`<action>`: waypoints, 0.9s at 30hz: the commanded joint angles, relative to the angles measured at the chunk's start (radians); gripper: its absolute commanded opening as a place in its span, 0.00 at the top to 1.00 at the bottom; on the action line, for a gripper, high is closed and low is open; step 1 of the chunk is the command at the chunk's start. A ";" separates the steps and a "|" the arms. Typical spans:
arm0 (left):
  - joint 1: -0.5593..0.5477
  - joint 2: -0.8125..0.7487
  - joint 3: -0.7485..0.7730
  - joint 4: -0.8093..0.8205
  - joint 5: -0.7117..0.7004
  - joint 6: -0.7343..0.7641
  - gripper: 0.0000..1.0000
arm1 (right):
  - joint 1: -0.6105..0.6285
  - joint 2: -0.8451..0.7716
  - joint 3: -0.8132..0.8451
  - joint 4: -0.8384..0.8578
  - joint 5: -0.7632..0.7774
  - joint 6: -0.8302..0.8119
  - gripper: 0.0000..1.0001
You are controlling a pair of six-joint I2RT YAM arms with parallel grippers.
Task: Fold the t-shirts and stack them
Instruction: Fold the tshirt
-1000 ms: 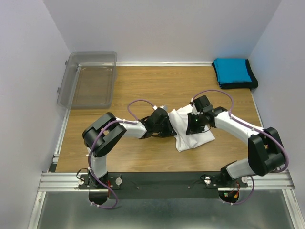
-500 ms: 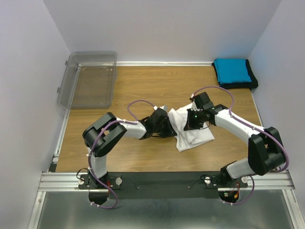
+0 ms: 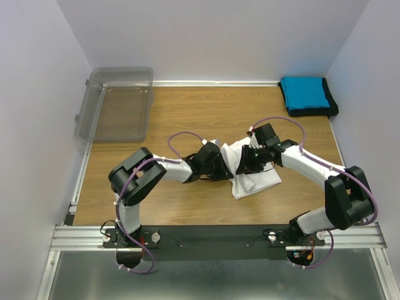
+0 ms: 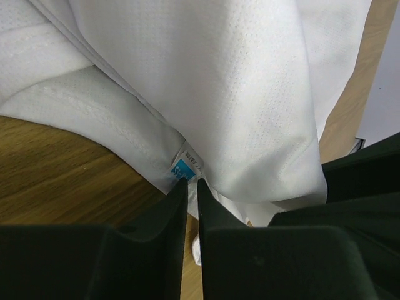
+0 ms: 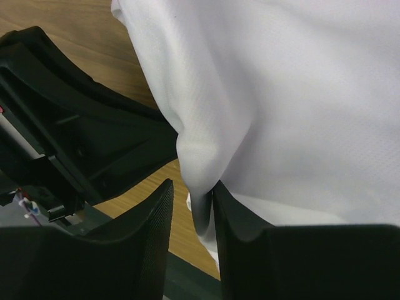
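Observation:
The white t-shirt [image 3: 255, 178] lies crumpled on the wooden table between my two grippers. My left gripper [image 3: 220, 164] is at its left edge. In the left wrist view it [image 4: 192, 182] is shut on the shirt's [image 4: 219, 81] hem beside the small blue neck label [image 4: 181, 170]. My right gripper [image 3: 245, 164] is over the shirt's middle, close to the left one. In the right wrist view it [image 5: 192, 187] stands part open around a raised fold of the white cloth [image 5: 281, 94]. The folded blue t-shirt [image 3: 304, 92] lies on the black one [image 3: 315, 112] at the back right corner.
A clear plastic bin [image 3: 119, 103] stands at the back left, its edge over the table's side. Walls close the table in at left, back and right. The left arm's black wrist [image 5: 75, 144] is right beside my right gripper.
My right gripper has moved left toward the left gripper, its fingers opening. The left gripper has stayed where it was.

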 commanded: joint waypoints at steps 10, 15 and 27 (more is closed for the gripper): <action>0.022 -0.240 -0.104 -0.147 -0.150 -0.038 0.66 | 0.007 -0.077 -0.034 0.054 -0.080 0.042 0.57; 0.045 -0.386 -0.170 -0.265 -0.297 -0.049 0.60 | 0.005 -0.083 -0.135 0.182 -0.196 0.106 0.57; 0.049 -0.490 -0.111 -0.380 -0.379 0.017 0.59 | 0.017 -0.010 -0.189 0.238 -0.241 0.048 0.45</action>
